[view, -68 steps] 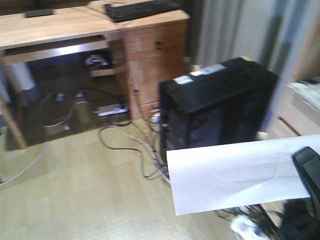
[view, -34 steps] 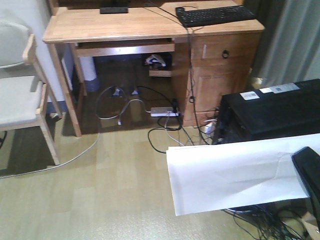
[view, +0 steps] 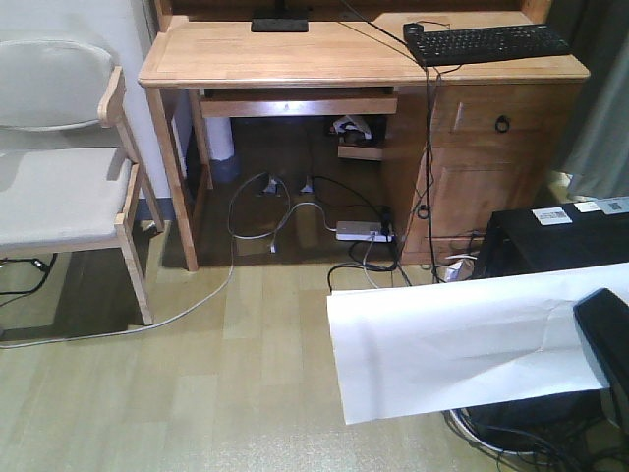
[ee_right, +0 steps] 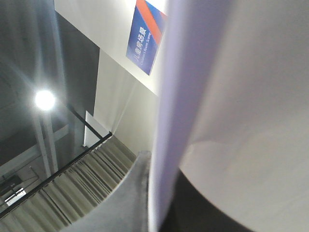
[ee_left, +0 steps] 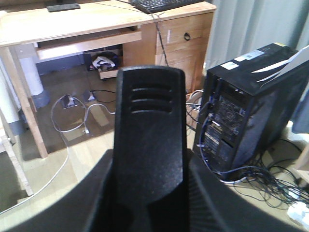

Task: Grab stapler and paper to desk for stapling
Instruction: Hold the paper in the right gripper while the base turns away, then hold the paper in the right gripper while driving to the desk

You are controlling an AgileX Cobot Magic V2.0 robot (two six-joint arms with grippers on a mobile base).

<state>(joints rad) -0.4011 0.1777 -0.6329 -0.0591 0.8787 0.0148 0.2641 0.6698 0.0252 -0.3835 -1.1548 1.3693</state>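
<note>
1. Right pincer (view: 604, 339): in the front view its black body shows at the right edge of the frame, overlapping the right end of the paper (view: 452, 344). In the right wrist view the sheet runs edge-on from top to bottom, with a grey part to its left at the bottom. The pincer is clamped on the paper.
2. Paper: a plain white sheet held out level in the lower right of the front view. It hangs above the floor (view: 226, 393) and partly covers the black computer tower (view: 560, 241). A crease shows near the held end. It is well apart from the bench (view: 295, 54).
3. Left pincer (ee_left: 150, 193): in the left wrist view its dark fingers (ee_left: 99, 203) sit against both sides of the stapler (ee_left: 149, 140). The pincer is closed on the stapler.
4. Stapler: a black moulded body with three short grooves near its upper end. It stands upright in the centre of the left wrist view, off the bench and above the floor.
5. Bench: light wood, across the top of the front view. A black keyboard (view: 486, 42) lies at its upper right.
6. Surroundings: a chair (view: 59, 187) stands at the left of the frame, just beside the bench. Cables (view: 256, 206) and a power strip (view: 362, 231) lie on the floor under the bench.
</note>
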